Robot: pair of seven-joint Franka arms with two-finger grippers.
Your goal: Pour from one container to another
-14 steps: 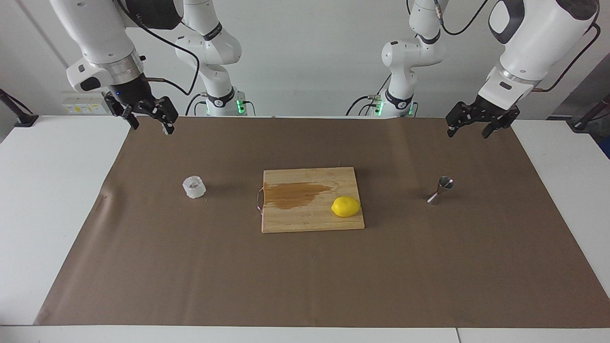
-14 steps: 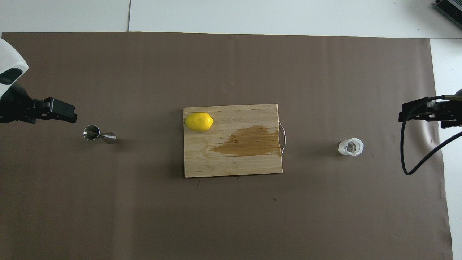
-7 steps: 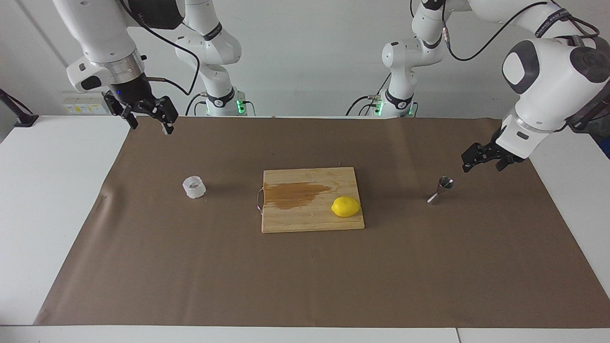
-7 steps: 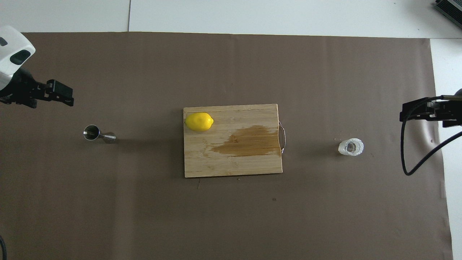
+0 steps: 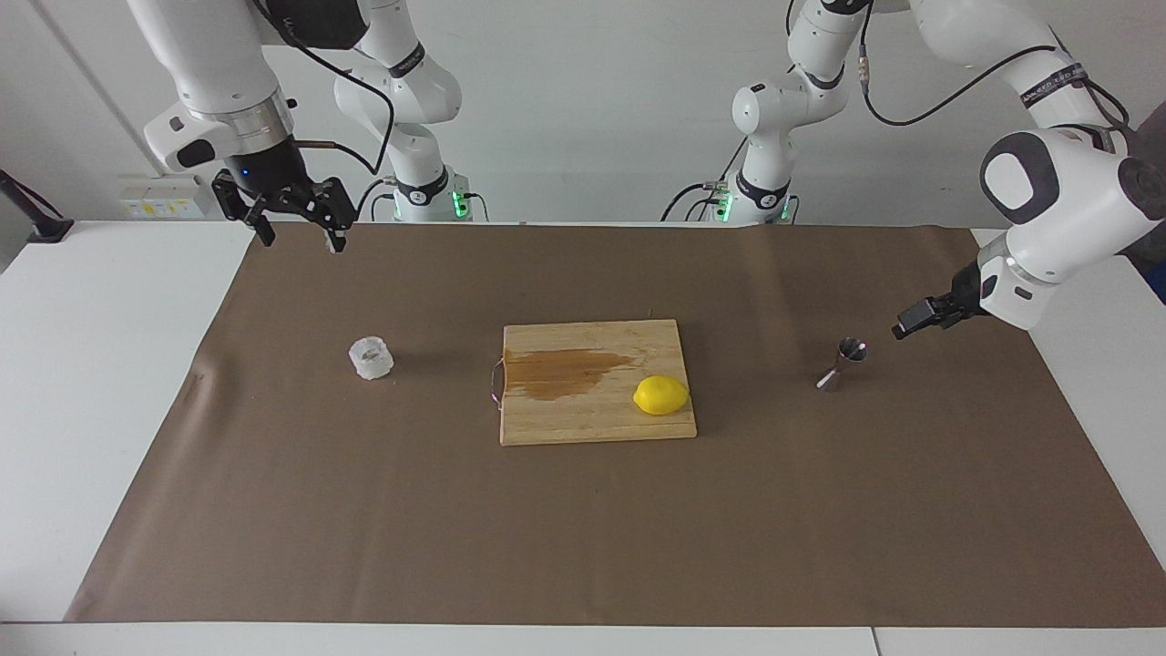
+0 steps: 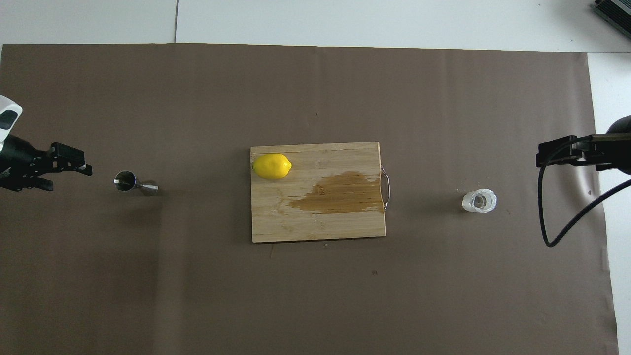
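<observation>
The clear textured glass cup (image 5: 371, 358) stands on the brown mat toward the right arm's end of the table; it also shows in the overhead view (image 6: 479, 201). The steel jigger (image 5: 843, 363) stands toward the left arm's end (image 6: 134, 182). My left gripper (image 5: 911, 324) is open and well above the table, off to the side of the jigger on the left arm's side, not touching it (image 6: 71, 175). My right gripper (image 5: 299, 233) is open and empty, raised over the mat's edge near its base, well apart from the cup (image 6: 541, 157).
A wooden cutting board (image 5: 547, 419) with a wet brown stain lies mid-table between the cup and the jigger. A yellow lemon (image 5: 661, 395) sits on its corner nearest the jigger. A brown paper mat (image 5: 583, 547) covers the white table.
My left arm has swung down and out, bringing its gripper lower, but still well above the table. My right gripper has shifted slightly toward the table's middle. The cup and jigger have not moved.
</observation>
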